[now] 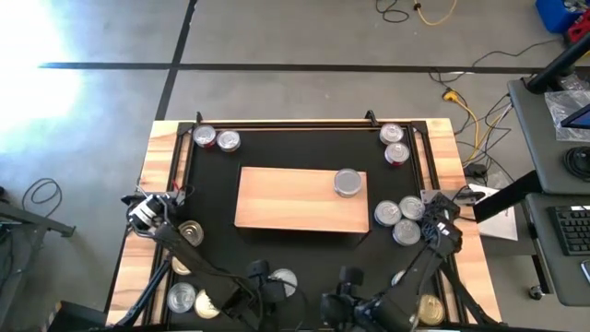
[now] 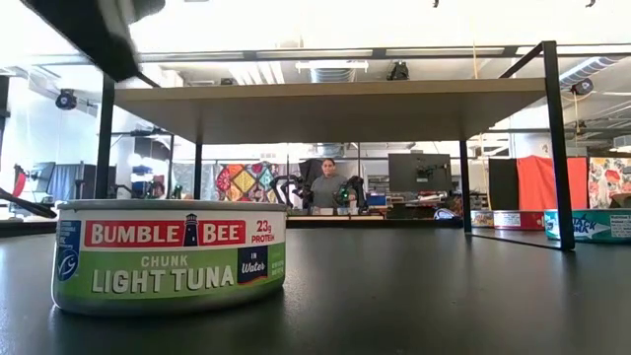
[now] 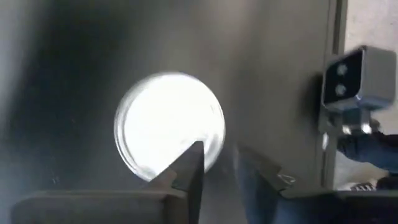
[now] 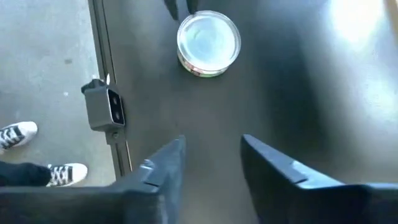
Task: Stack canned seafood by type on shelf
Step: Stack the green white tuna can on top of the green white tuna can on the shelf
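Tins are scattered: one tin (image 1: pixel 348 183) already on the shelf (image 1: pixel 277 198) near its right end, a pair at the far-left corner (image 1: pixel 215 139), two stacked-looking at the far-right (image 1: pixel 394 144), a cluster of three (image 1: pixel 398 219) just off the shelf's right edge, more along the near-left side incl. a gold-lidded one (image 1: pixel 191 232). All on the black mat (image 1: pixel 304 149) over the surface. Left gripper (image 3: pixel 217 167) hangs above a bright silver lid (image 3: pixel 169 126), jaws only slightly parted, nothing held. Right gripper (image 4: pixel 211 155) is over bare mat, jaws partly open, empty, with a tin (image 4: pixel 208 43) ahead of it. Risks: left jaws look too narrow to straddle a tin, so descending now would likely land a fingertip on the lid and skid or tip it. Lids look near-identical from above, so types could get mixed; the label is only readable side-on, like the Bumble Bee tuna (image 2: pixel 170 256). The right cluster is touching, so a grab there could knock neighbours.
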